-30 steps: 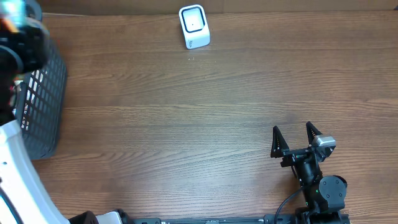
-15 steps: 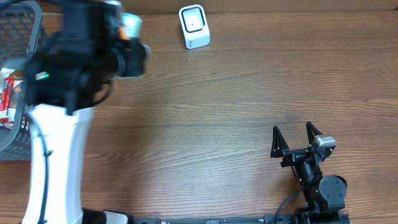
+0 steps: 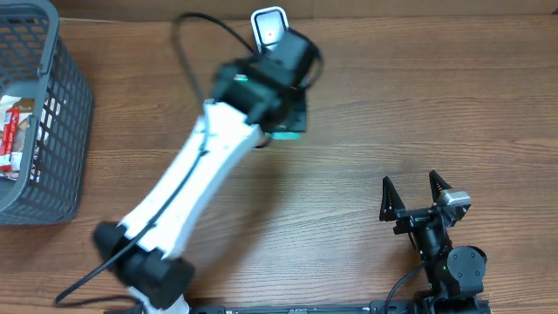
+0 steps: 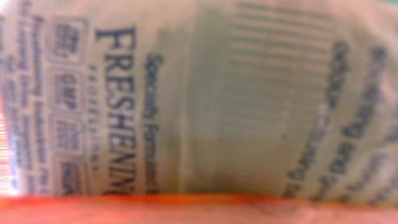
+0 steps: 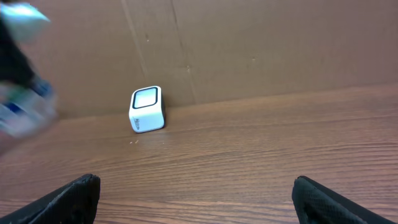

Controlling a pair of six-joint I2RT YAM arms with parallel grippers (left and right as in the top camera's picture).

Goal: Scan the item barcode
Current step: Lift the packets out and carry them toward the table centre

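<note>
The scanner [image 3: 269,26] stands at the back edge of the worktop [image 3: 392,105]. The left arm [image 3: 209,148] reaches over the worktop, its pouch [image 3: 286,131] just before the scanner. The basket [image 3: 61,131] sits far left, packets [image 3: 9,131] inside. The right end effector [image 3: 417,194] is front right, well apart.

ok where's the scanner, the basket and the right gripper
scanner [image 5: 148,118], right wrist view, its white front
basket [image 3: 74,122], overhead view, its right wall
right gripper [image 3: 410,179], overhead view, midway between fingertips

Brown wood-grain table [image 3: 366,113], plain cardboard wall [image 5: 280,43] behind it (creased, with vertical seams), even indoor light
</note>
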